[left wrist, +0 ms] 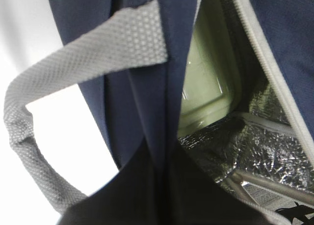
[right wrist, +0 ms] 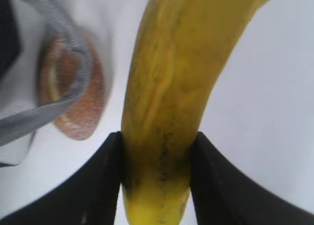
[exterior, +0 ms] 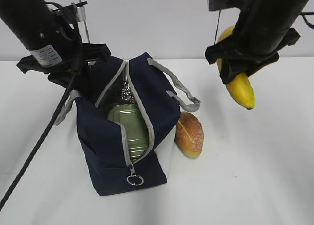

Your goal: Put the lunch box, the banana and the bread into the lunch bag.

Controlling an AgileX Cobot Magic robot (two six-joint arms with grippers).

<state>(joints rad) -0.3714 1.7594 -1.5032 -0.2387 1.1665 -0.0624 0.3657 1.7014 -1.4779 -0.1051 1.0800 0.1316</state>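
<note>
Pinching the banana tight, my right claw hangs in the upper right of the outside picture, up above the white table. In my right wrist picture the banana fills the middle, and one black finger presses on each side of it. Its lower tip points down and to the right in the outside picture.

My left claw is in the upper left of the outside picture, right at the far edge of the lunch bag. The left wrist picture shows blue cloth folded down between my dark fingers, so I think I am gripping the bag's edge, but I cannot tell for sure.

The bag is the biggest thing. It sits in the middle, navy blue, with its zipper wide open. The lunch box lies inside it, green lid up, on the shiny lining. A grey handle flops over the right side. The ring pull hangs at the near end.

The bread lies on the table, touching the bag's right side.
</note>
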